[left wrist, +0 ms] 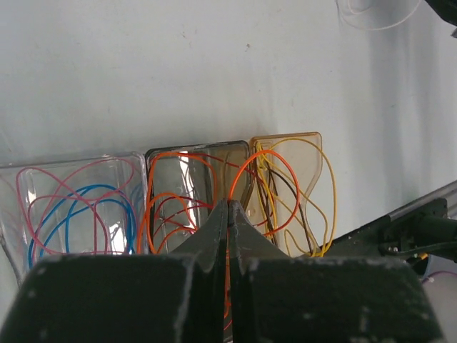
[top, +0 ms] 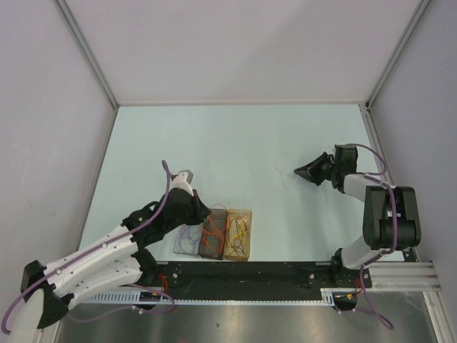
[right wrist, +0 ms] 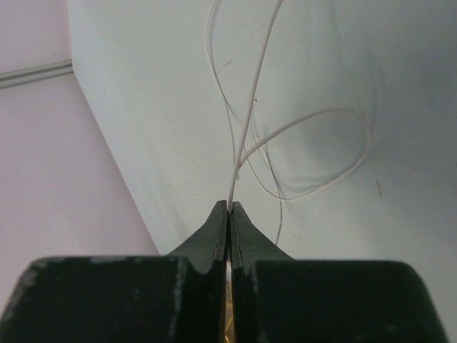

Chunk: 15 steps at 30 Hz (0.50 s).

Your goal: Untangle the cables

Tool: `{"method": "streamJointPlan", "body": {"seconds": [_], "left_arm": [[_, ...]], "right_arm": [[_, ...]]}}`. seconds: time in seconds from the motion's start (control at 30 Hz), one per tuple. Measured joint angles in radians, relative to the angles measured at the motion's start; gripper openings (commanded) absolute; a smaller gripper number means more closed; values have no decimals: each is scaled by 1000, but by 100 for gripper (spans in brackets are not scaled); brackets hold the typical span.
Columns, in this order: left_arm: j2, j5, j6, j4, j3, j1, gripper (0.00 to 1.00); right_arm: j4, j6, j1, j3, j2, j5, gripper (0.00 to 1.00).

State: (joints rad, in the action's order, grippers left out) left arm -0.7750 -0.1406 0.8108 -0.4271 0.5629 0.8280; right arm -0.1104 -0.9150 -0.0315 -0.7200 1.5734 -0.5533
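- Claws, both clenched: left claw (left wrist: 228, 207) gripped an orange cable (left wrist: 250, 161) over a dark tray (left wrist: 193, 148); right claw (right wrist: 228, 207) gripped a pale cable (right wrist: 246, 121).
- Pale cable looped loosely over the bench (top: 235, 136).
- Blue cable (left wrist: 93, 187) lay coiled in a clear tray (left wrist: 71, 161), yellow cable (left wrist: 334, 193) in an amber tray (left wrist: 285, 136).
- Trays sat side by side at the bench's near edge.
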Motion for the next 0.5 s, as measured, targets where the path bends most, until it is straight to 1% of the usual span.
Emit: {"method": "streamJointPlan", "body": {"seconds": [0.1, 0.23, 0.33, 0.5], "left_arm": [[-6, -101, 72, -32, 0, 61, 0], [0, -222, 169, -118, 2, 123, 0], [7, -278, 211, -174, 4, 152, 0], [-34, -322, 217, -227, 19, 157, 0]], "right_arm": [[2, 0, 2, 9, -24, -3, 0], [2, 0, 4, 14, -51, -5, 0], [2, 0, 5, 18, -63, -5, 0], [3, 0, 8, 22, -72, -5, 0]]}}
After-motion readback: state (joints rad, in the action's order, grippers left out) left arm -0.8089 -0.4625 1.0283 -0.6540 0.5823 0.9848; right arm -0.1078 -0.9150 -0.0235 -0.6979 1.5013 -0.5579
